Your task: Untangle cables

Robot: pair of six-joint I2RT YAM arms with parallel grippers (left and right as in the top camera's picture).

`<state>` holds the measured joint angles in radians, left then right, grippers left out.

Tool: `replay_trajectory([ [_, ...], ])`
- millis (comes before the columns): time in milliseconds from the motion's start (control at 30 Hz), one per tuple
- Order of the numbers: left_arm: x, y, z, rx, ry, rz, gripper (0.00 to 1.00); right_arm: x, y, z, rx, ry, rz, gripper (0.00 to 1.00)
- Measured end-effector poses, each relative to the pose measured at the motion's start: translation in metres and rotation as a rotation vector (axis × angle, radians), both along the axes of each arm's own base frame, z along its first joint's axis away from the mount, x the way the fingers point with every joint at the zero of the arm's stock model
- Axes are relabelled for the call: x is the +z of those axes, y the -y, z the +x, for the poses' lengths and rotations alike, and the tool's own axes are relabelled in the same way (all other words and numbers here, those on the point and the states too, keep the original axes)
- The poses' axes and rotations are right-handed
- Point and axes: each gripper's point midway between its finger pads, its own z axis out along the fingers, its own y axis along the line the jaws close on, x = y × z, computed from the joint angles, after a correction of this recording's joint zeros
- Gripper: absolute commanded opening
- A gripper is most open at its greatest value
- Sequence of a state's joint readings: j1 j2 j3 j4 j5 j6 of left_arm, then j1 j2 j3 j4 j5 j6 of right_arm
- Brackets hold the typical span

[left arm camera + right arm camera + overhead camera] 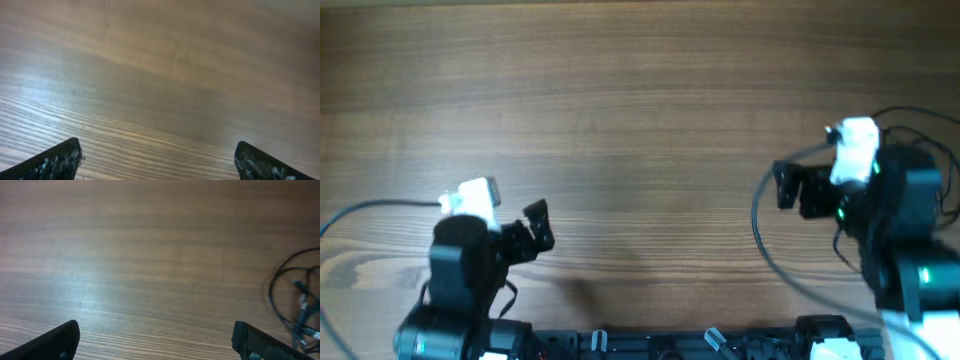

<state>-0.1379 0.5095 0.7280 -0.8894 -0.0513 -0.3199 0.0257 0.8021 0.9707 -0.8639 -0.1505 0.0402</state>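
Observation:
The cables (292,305) are thin black cords in loose loops with small silvery plug ends. They lie at the right edge of the right wrist view. In the overhead view they show as thin loops (918,110) at the far right, mostly hidden behind the right arm. My right gripper (156,332) is open and empty above bare wood, left of the cables; it also shows in the overhead view (782,186). My left gripper (157,155) is open and empty over bare wood near the front left (538,226), far from the cables.
The wooden table (640,100) fills the views. A thicker arm cable (757,215) loops out left of the right arm, and another (370,205) runs left from the left arm. The arm bases and a black rail (670,345) line the front edge.

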Motion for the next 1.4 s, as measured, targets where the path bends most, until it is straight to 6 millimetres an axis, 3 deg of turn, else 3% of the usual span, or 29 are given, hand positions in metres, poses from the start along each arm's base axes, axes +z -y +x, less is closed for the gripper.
replay_trajectory([
  [133, 0.017, -0.001, -0.010, 0.000, 0.096, -0.013, 1.00, 0.014, 0.002, -0.014, -0.006, 0.061, -0.003, 1.00],
  [267, 0.018, -0.001, -0.011, 0.000, 0.100, -0.014, 1.00, 0.013, 0.003, -0.014, -0.011, 0.054, -0.007, 1.00],
  [467, 0.013, -0.002, -0.013, 0.000, 0.078, -0.011, 1.00, 0.003, 0.003, -0.008, -0.013, 0.010, -0.010, 1.00],
  [767, 0.013, -0.002, -0.014, 0.000, 0.075, -0.010, 1.00, -0.032, 0.003, 0.010, -0.013, -0.135, -0.016, 1.00],
  [900, 0.013, -0.002, -0.014, 0.000, 0.075, -0.010, 1.00, -0.036, 0.003, 0.008, -0.013, -0.146, -0.016, 1.00],
  [1033, 0.013, -0.002, -0.014, 0.000, 0.075, -0.010, 1.00, -0.016, 0.003, 0.000, -0.013, -0.059, -0.013, 1.00],
  [1233, 0.013, -0.002, -0.014, 0.000, 0.075, -0.010, 1.00, 0.049, 0.003, -0.008, -0.004, 0.322, -0.020, 1.00],
  [1300, 0.013, -0.002, -0.014, 0.000, 0.076, -0.010, 1.00, 0.057, 0.002, -0.010, -0.001, 0.439, -0.018, 1.00],
  [1400, 0.012, -0.002, -0.014, 0.000, 0.074, -0.010, 1.00, 0.053, 0.000, -0.015, 0.009, 0.566, -0.012, 1.00],
])
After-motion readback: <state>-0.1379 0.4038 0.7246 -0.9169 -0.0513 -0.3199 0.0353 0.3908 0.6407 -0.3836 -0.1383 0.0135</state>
